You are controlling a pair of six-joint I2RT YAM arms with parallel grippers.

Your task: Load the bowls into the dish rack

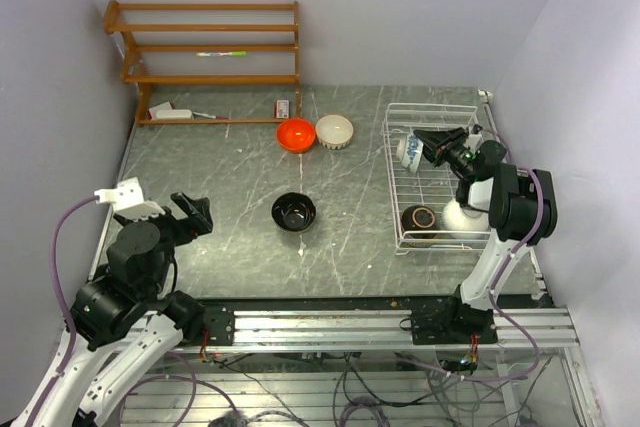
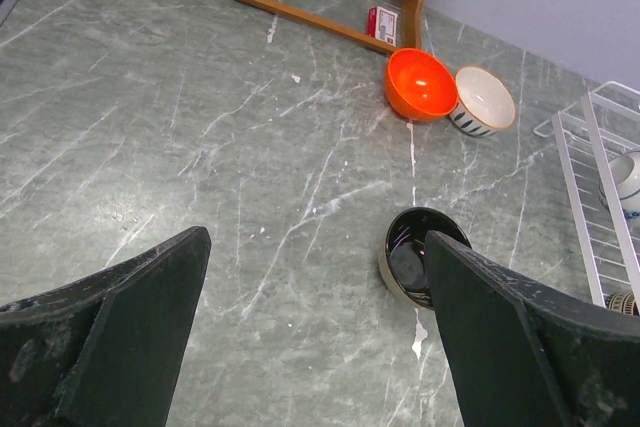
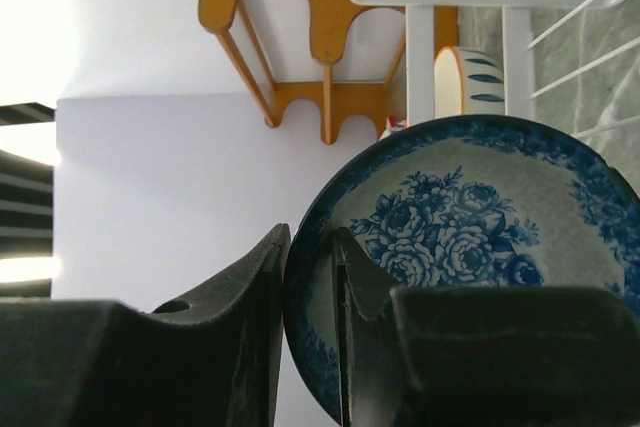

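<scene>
My right gripper (image 1: 428, 143) is slightly open around the rim of the blue-and-white patterned bowl (image 1: 409, 150) and holds it tilted over the far part of the white wire dish rack (image 1: 392, 187); in the right wrist view the bowl (image 3: 470, 217) fills the frame between my fingers (image 3: 310, 277). A brown bowl (image 1: 419, 218) and a white bowl (image 1: 462, 217) sit in the rack's near end. The glossy black bowl (image 1: 293, 212) stands mid-table, the orange-red bowl (image 1: 296, 134) and cream bowl (image 1: 334, 131) farther back. My left gripper (image 1: 196, 213) is open and empty, left of the black bowl (image 2: 412, 257).
A brown wooden shelf unit (image 1: 210, 57) stands at the back left, with small items on its lowest board. A small red box (image 2: 382, 24) lies by the shelf foot. Walls close in on the left, back and right.
</scene>
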